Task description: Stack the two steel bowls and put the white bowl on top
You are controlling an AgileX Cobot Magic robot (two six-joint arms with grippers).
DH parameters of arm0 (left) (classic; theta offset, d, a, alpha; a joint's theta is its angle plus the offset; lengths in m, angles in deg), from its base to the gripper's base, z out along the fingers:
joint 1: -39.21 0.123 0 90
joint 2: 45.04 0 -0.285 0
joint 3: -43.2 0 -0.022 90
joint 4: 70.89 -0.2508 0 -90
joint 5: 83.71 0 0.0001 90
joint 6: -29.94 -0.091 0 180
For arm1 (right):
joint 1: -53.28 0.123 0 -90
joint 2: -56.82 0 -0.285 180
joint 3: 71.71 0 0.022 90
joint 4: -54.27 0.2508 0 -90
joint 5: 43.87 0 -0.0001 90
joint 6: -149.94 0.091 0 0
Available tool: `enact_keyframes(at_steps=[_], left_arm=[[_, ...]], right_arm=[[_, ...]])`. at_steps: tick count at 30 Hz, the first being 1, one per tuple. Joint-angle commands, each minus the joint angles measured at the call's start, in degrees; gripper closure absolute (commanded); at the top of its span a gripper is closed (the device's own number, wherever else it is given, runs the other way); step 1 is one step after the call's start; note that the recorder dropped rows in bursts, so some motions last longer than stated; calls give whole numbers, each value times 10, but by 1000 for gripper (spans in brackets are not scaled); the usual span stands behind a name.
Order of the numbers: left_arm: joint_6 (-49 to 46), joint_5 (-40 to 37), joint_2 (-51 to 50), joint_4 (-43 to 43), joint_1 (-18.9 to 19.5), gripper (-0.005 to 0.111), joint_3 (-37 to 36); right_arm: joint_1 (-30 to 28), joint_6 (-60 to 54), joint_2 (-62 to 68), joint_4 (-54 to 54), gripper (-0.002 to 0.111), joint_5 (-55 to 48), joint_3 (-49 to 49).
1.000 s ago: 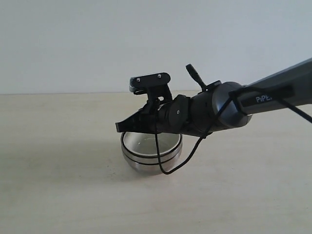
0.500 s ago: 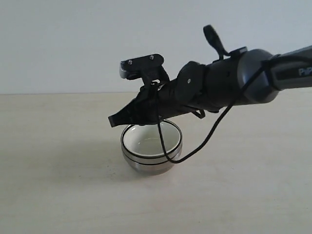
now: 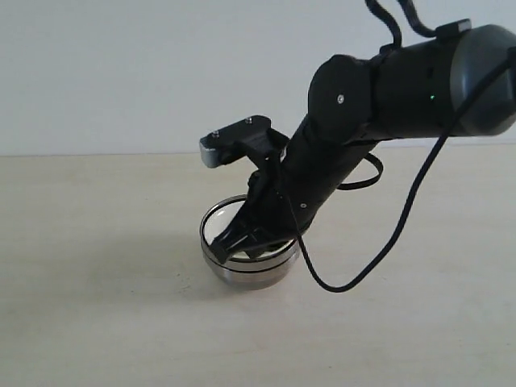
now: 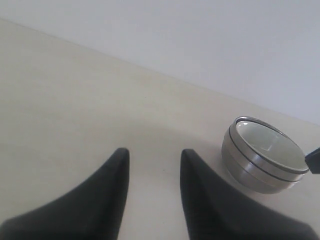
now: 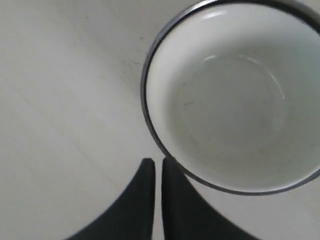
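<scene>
The two steel bowls (image 3: pixel 251 272) sit nested on the table, and the white bowl (image 3: pixel 220 229) rests inside the upper one. In the right wrist view the white bowl (image 5: pixel 225 95) fills the steel rim (image 5: pixel 145 102). My right gripper (image 3: pixel 225 246) points steeply down at the stack's near left rim, shut with only a thin slit between its fingers and holding nothing (image 5: pixel 157 162). The left gripper (image 4: pixel 152 156) is open and empty over bare table, well away from the steel bowls (image 4: pixel 252 167). It does not show in the exterior view.
The right arm (image 3: pixel 403 81) reaches in from the upper right, and its black cable (image 3: pixel 379 258) loops down to the right of the bowls. The pale wooden table (image 3: pixel 97 306) ends at a plain wall behind.
The right arm has lifted its wrist, and the gripper has tipped from nearly level above the bowls to pointing down at their rim. The bowls have not moved.
</scene>
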Motion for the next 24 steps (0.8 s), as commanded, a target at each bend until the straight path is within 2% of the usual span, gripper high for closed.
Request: enact_keyframes(at_steps=[1, 8, 24], left_arm=[[-1, 5, 2, 0, 2, 74, -2], [-1, 6, 2, 0, 2, 74, -2], [-1, 6, 2, 0, 2, 74, -2]], right_arm=[[-5, 16, 20, -28, 108, -1, 2], [-5, 19, 22, -34, 108, 48, 2], [-5, 23, 41, -38, 108, 56, 2]])
